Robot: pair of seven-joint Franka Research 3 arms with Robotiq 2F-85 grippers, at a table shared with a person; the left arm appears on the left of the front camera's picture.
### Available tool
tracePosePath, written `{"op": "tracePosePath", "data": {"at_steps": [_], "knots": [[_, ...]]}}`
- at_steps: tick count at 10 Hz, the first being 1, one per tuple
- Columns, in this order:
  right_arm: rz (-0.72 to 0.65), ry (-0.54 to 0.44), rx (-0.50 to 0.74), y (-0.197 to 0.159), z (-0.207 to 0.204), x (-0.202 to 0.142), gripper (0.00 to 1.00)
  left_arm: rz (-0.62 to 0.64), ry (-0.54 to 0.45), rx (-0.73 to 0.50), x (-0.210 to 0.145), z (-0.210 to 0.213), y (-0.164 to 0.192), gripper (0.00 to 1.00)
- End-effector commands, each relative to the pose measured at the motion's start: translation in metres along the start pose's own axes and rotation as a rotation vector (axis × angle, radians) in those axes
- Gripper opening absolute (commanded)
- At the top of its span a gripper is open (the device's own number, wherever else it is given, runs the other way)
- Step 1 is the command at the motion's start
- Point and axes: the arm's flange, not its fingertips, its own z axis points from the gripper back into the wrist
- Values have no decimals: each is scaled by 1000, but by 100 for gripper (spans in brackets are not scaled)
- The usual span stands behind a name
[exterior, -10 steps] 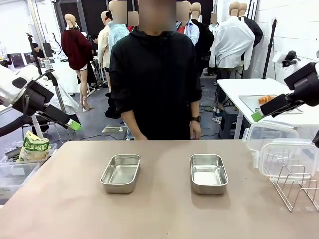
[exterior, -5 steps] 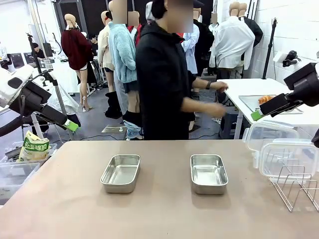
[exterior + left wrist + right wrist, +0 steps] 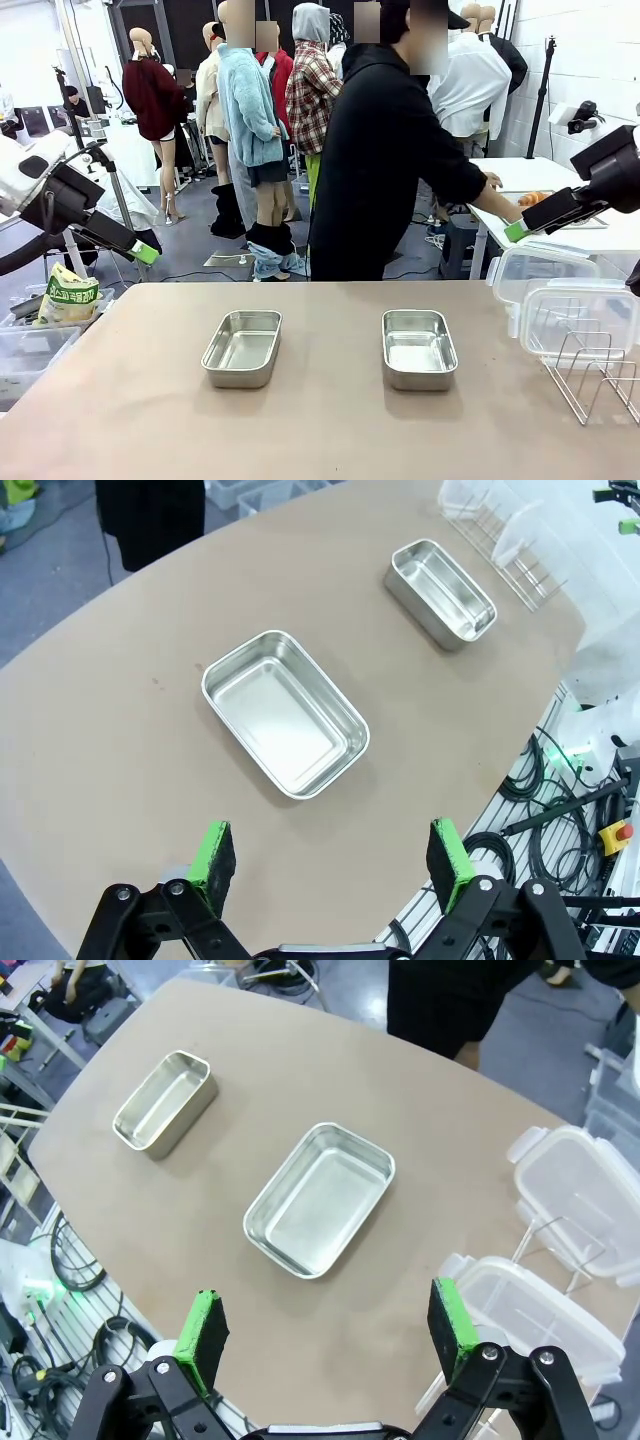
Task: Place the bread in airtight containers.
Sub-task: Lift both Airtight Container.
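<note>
The tan desk (image 3: 320,430) carries two open-topped airtight containers, well apart: the left tin (image 3: 242,348) and the right tin (image 3: 418,348). Clear lids (image 3: 570,310) rest at the wire rack (image 3: 590,375) on the desk's right side. The bread (image 3: 533,198) lies on a tray (image 3: 497,207) on the white side table (image 3: 540,172) behind, near the person's hand (image 3: 492,182). Left jaws: wide, holding nothing. Right jaws: wide, holding nothing.
</note>
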Motion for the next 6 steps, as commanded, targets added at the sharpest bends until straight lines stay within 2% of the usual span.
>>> {"op": "tracePosePath", "data": {"at_steps": [1, 6], "knots": [[-1, -2, 13, 1, 0, 0, 100, -14, -3, -13, -1, 2, 2, 100], [-1, -2, 13, 1, 0, 0, 100, -14, -3, -13, -1, 2, 2, 100]]}}
